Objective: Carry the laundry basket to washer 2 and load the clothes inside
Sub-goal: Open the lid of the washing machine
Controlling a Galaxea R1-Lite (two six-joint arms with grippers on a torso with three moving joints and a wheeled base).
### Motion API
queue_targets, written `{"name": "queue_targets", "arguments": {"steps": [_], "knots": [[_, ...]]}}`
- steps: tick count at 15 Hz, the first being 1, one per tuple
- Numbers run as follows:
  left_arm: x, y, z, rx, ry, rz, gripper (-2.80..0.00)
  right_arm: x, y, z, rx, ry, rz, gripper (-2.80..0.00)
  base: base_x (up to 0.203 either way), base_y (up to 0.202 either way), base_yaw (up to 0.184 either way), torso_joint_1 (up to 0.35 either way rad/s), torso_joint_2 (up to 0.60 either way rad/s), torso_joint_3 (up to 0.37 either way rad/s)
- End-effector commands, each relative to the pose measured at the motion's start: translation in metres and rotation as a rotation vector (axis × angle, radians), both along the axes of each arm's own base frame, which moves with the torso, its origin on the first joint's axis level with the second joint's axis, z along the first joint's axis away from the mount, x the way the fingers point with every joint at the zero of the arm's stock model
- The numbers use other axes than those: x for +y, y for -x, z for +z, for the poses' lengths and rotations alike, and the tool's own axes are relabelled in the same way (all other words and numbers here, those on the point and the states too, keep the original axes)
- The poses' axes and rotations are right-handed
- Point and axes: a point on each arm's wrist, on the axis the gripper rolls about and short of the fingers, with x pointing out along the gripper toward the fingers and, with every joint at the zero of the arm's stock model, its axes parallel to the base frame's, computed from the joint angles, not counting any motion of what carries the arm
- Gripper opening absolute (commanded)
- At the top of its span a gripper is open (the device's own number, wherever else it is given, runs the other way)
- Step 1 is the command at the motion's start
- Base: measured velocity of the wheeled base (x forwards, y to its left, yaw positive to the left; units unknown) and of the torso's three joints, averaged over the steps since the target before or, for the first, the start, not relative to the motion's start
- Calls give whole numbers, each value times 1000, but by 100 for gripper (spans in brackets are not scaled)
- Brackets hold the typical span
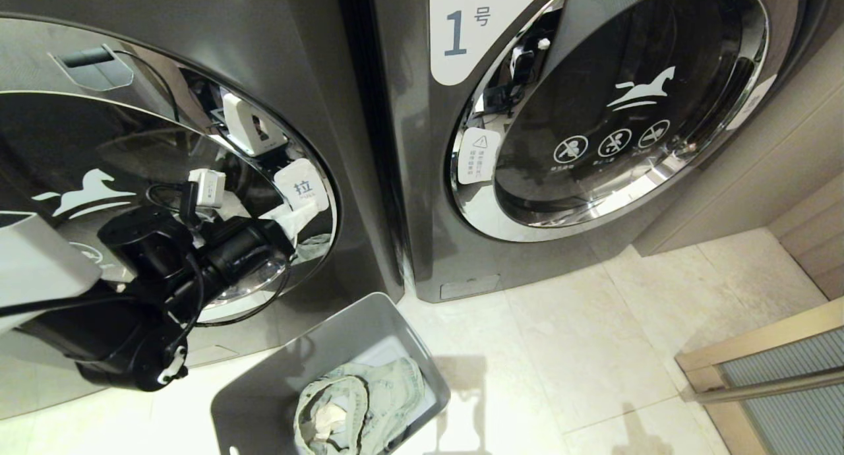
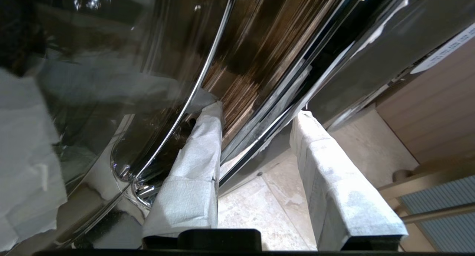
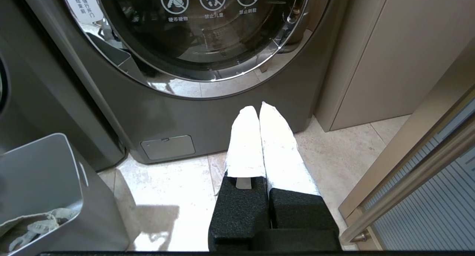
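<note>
Washer 2 (image 1: 343, 99) is the dark grey machine on the left, and its chrome-ringed glass door (image 1: 132, 145) is still shut. My left gripper (image 1: 293, 227) is at the door's right rim, beside a white pull tag (image 1: 302, 186). In the left wrist view this gripper (image 2: 259, 109) has its white-wrapped fingers apart at the door's edge (image 2: 241, 152). The grey laundry basket (image 1: 264, 389) sits on the floor below the door, with the grey-green clothes (image 1: 369, 395) inside. My right gripper (image 3: 258, 109) hangs shut and empty near the floor.
Washer 1 (image 1: 593, 112) stands to the right with its door closed. A beige cabinet wall (image 1: 758, 151) follows it, and a sliding door frame (image 1: 765, 363) crosses the lower right. Pale floor tiles (image 1: 580, 349) lie between the basket and that frame.
</note>
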Motion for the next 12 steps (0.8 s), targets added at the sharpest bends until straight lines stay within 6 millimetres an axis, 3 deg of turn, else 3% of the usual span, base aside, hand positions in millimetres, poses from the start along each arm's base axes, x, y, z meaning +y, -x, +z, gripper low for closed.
{"name": "queue_targets", "arguments": {"steps": [1,6,12], "knots": [[0,7,3,-6,-6,-37,-280,0,-4,-11,39,0,1,-280,0,0,0,0,0,0],[-1,27,2,22,-24,-108,-280,0,-4,-11,39,0,1,-280,0,0,0,0,0,0],[-12,31,1,26,-27,-146,-280,0,-4,-11,39,0,1,-280,0,0,0,0,0,0]]}}
